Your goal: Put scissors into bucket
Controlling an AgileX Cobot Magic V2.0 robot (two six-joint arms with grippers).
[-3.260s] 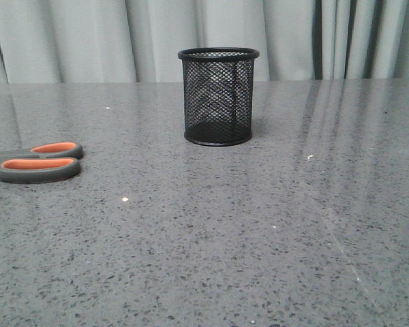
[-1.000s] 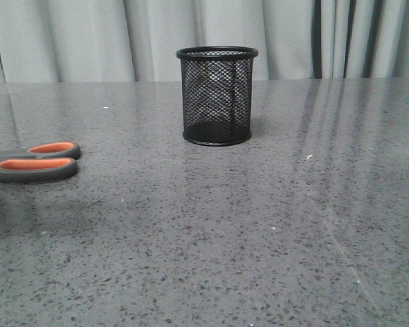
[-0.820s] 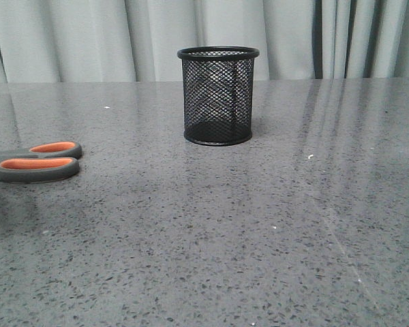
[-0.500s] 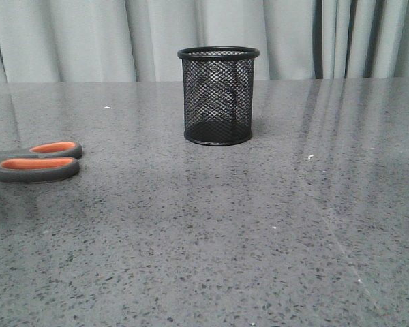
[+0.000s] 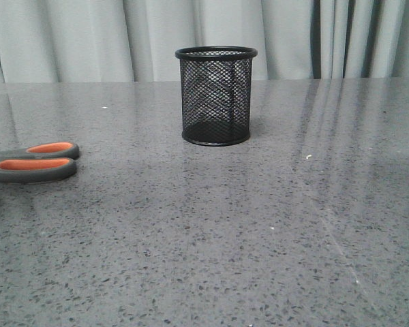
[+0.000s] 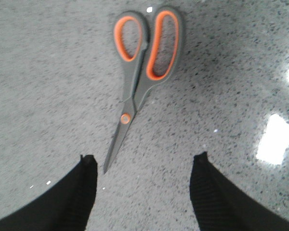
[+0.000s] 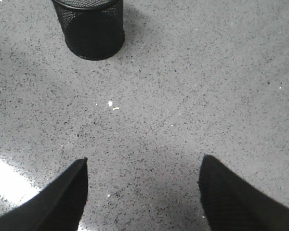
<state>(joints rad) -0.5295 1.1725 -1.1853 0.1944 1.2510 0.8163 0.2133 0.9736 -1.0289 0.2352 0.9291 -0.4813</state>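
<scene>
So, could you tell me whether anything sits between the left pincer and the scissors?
Nothing visible does. In the left wrist view the open left pincer hangs over bare table, the blade tip of the scissors lying between its fingers.

The wire-mesh bucket [image 5: 216, 95] stands upright on the table [image 5: 259, 231], toward its far edge, with a curtain [image 5: 88, 37] behind it. The scissors [image 5: 33, 161] lie flat on the table, well apart from the bucket, to its left and nearer the robot.
</scene>
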